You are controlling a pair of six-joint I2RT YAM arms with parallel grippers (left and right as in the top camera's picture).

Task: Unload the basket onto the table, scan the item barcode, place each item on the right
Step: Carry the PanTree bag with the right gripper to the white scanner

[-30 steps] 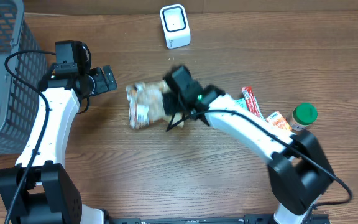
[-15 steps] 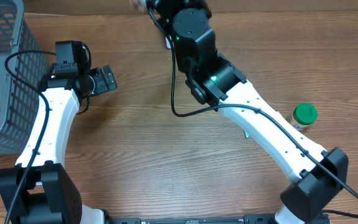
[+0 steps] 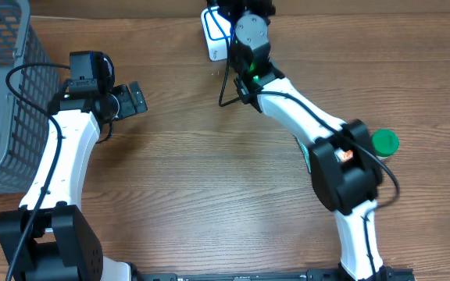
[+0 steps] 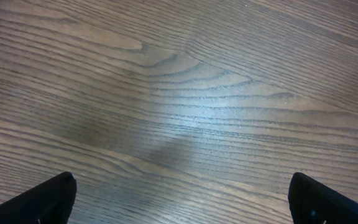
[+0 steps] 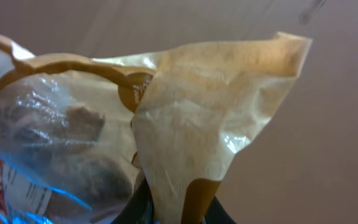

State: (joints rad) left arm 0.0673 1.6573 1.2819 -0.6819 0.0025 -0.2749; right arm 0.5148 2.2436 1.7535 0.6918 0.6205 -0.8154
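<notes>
**Snack bag now held up at the scanner**

The snack bag [image 5: 166, 124] is no more on the surface [image 3: 209, 195]. It hangs in the air, pinched by its crumpled paper edge in the right hand [image 5: 173, 206], whose jaws are narrow around that edge. From above we see the right arm stretched to the far side, with its hand over the white scanner [image 3: 216, 35]. The bag itself is out of the picture there, past its top edge.

Blue light falls on the lower left of the bag in the wrist view, so we judge that the bag is in front of the scanner's beam. We cannot see whether the barcode faces it.

One second ago the bag lay in the middle of the surface with the right hand on it. Half a second ago the arm was already raised and on its way to the scanner. The left hand [image 3: 131, 100] has not moved. It stays wide and holds nothing. The green-lidded jar [image 3: 384, 141] stands where it stood.
</notes>
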